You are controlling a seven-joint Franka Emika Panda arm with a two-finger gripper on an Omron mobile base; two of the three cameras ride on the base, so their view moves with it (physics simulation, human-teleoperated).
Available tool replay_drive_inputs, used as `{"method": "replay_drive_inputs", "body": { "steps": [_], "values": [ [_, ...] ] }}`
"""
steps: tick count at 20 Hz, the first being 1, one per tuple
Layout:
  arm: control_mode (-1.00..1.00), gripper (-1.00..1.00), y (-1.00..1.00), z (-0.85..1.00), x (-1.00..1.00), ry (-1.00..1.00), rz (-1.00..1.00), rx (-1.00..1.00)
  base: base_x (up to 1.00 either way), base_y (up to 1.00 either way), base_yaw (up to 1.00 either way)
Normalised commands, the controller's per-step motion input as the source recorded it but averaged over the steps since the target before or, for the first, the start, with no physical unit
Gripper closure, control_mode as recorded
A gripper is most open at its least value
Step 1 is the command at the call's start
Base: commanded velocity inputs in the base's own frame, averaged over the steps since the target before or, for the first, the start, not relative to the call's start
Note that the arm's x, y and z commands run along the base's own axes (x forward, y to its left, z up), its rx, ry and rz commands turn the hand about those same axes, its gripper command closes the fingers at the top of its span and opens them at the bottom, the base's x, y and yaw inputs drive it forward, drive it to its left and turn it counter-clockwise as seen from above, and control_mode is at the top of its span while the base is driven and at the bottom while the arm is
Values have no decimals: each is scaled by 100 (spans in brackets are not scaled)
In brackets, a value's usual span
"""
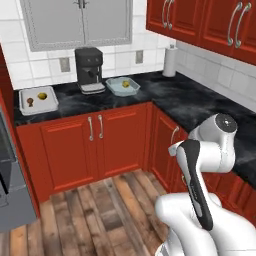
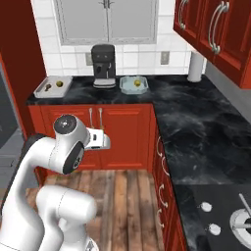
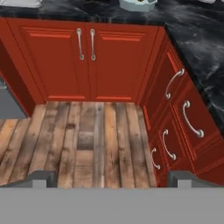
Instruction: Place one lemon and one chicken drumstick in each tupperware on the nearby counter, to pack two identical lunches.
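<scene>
Room: red-brown kitchen cabinets, white tiles, wooden plank floor (image 3: 87, 140).
Writing: no legible labels or brands.
Table (image 1: 165, 95): glossy black stone, white marbling.
Whitish-grey tupperware (image 1: 37, 100): far ahead of the hand, left; holds a yellow lemon (image 1: 42, 96) and a brown drumstick (image 1: 30, 101).
Pale blue tupperware (image 1: 122, 86): far ahead, beside the coffee machine (image 1: 89, 70); lemon inside.
Hand (image 3: 111, 177): fingers spread wide, empty, above floor.

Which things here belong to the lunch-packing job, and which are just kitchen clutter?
Job: white tupperware holding a lemon and a drumstick; blue tupperware with a lemon; counter.
Clutter: coffee machine; paper towel roll; stove knobs.
</scene>
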Motion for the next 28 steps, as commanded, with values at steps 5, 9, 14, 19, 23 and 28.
{"method": "replay_drive_inputs", "body": {
  "steps": [5,9,14,19,23,28],
  "values": [
    [100,-100,0,0,0,0,0,0,-100,45,11],
    [100,-100,0,0,0,0,0,0,-97,99,18],
    [100,-100,0,0,0,0,0,0,-57,100,19],
    [100,-100,0,0,0,0,0,0,-11,100,15],
    [100,-100,0,0,0,0,0,0,41,100,4],
    [100,-100,0,0,0,0,0,0,73,100,0]
  ]
}}
